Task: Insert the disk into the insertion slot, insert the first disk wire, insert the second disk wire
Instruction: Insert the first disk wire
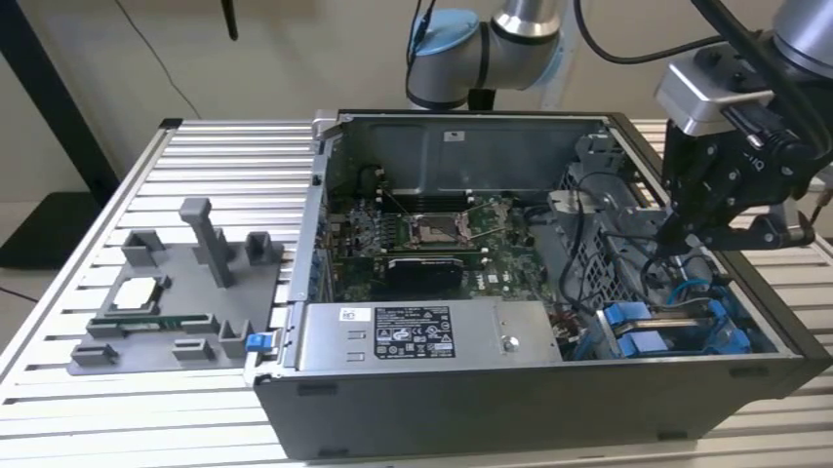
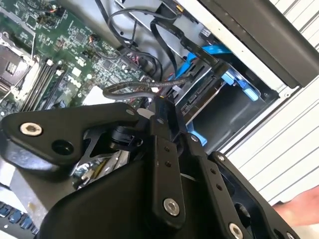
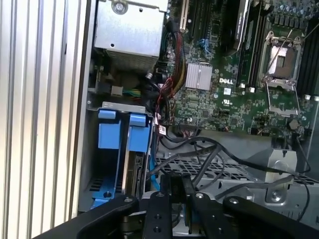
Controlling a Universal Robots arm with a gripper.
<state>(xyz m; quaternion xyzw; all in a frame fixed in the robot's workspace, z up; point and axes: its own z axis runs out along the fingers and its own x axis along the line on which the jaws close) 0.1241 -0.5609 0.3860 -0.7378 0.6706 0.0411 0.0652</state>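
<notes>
The disk [image 3: 130,172] sits in the insertion slot [image 3: 94,189] at the case's front corner on the exterior view's right, its blue frame tabs [image 3: 123,130] sticking out. In the exterior view the blue frame [image 1: 651,336] shows low in the case. My gripper [image 1: 670,239] hangs just behind the bay, among loose black cables. In the second wrist view the gripper [image 2: 160,102] has its fingers close to a black disk wire [image 2: 129,88] that runs across their tips. The first wrist view shows the gripper [image 3: 177,181] above the perforated cage, beside the disk's rear end.
The open computer case lies on a slatted metal table [image 1: 221,156]. Inside are the motherboard [image 1: 430,234], a grey labelled power-supply box [image 1: 416,336] and a perforated cage [image 3: 209,167]. A grey fixture [image 1: 182,292] with parts stands to the exterior view's left. A hand [image 2: 299,209] is near the case's outer wall.
</notes>
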